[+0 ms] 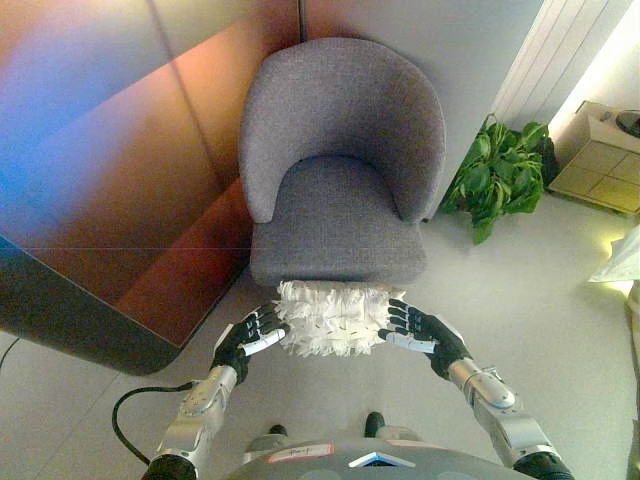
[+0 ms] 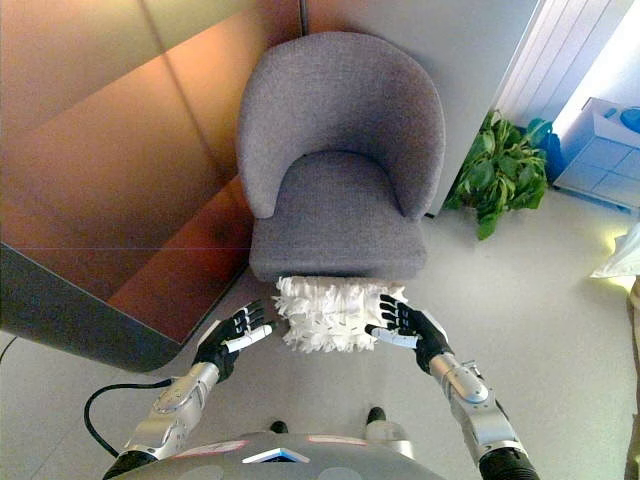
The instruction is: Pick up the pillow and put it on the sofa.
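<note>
A white ruffled pillow (image 1: 333, 316) hangs in the air just in front of the front edge of the grey armchair (image 1: 338, 150). My left hand (image 1: 250, 338) presses against the pillow's left side with straight fingers. My right hand (image 1: 420, 328) presses against its right side the same way. The pillow is carried between the two hands, a little below the seat's front edge in the view. The chair's seat (image 1: 338, 215) has nothing on it.
A dark wooden panel wall (image 1: 110, 180) runs along the left, ending in a rounded corner. A green potted plant (image 1: 500, 175) stands to the right of the chair. A pale cabinet (image 1: 600, 155) sits at the far right.
</note>
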You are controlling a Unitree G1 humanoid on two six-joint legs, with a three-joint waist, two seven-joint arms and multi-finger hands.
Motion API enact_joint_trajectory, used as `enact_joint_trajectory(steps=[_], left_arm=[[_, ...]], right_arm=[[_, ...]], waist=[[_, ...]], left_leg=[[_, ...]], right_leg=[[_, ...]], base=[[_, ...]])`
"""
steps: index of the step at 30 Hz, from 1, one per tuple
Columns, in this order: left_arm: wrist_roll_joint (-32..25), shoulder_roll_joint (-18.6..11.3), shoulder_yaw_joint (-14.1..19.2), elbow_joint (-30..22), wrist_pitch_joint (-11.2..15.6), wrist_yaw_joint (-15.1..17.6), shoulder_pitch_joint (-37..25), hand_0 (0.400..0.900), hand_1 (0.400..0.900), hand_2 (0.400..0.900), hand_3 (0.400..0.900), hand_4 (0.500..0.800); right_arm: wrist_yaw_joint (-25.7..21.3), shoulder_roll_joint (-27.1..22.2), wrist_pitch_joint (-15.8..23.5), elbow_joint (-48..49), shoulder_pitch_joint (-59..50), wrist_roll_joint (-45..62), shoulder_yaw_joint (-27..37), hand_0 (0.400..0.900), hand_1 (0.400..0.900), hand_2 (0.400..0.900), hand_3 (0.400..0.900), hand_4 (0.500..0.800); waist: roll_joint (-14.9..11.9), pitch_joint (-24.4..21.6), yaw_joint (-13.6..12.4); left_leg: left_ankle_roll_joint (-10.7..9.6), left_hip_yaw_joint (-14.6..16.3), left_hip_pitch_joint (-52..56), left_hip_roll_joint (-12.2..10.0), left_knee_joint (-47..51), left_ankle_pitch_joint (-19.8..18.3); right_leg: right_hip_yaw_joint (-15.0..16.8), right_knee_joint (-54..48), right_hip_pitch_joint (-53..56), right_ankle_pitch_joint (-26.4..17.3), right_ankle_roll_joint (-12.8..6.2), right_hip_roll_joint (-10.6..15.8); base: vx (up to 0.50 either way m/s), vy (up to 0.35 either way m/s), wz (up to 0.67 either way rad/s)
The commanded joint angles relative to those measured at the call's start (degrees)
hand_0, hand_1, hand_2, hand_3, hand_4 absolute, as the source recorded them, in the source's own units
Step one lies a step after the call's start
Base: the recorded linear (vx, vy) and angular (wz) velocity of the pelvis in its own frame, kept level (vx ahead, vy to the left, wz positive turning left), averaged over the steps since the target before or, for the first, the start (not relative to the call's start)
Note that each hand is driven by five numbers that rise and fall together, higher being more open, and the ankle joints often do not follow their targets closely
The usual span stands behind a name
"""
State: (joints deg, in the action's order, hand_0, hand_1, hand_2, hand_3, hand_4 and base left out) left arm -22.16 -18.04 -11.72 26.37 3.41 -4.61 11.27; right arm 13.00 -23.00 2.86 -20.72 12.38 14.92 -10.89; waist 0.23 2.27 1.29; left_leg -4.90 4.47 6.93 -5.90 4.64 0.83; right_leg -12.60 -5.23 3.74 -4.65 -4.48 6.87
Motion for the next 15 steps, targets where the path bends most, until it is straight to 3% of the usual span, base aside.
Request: enact_joint_trajectory(steps=[1, 15], left_arm=[[1.2, -1.6, 2.8, -1.4, 4.5, -0.4, -5.1, 0.9, 0.9, 0.9, 0.9, 0.8], [0.5, -1.5, 3.1, -1.4, 4.3, -0.5, -5.3, 0.9, 0.9, 0.9, 0.9, 0.8]], right_arm=[[0.2, -0.4, 4.6, 2.7, -5.3, 0.0, 1.2, 0.9, 0.9, 0.9, 0.9, 0.8], [0.2, -0.6, 4.4, 3.3, -5.5, 0.6, 1.8, 0.9, 0.9, 0.9, 0.9, 0.8]], waist=[[-2.6, 0.0, -0.3], [-1.9, 0.7, 0.1]], left_leg=[[0.7, 1.1, 0.9, 1.0, -0.4, -1.5], [0.1, 0.8, 0.0, 0.1, -1.2, -1.4]], right_leg=[[-0.1, 0.2, 0.9, -2.1, -5.57, 4.2], [-0.3, 0.5, 0.6, -1.1, -5.06, 3.3]], base=[[0.0, 0.0, 0.0], [0.0, -0.01, 0.0]])
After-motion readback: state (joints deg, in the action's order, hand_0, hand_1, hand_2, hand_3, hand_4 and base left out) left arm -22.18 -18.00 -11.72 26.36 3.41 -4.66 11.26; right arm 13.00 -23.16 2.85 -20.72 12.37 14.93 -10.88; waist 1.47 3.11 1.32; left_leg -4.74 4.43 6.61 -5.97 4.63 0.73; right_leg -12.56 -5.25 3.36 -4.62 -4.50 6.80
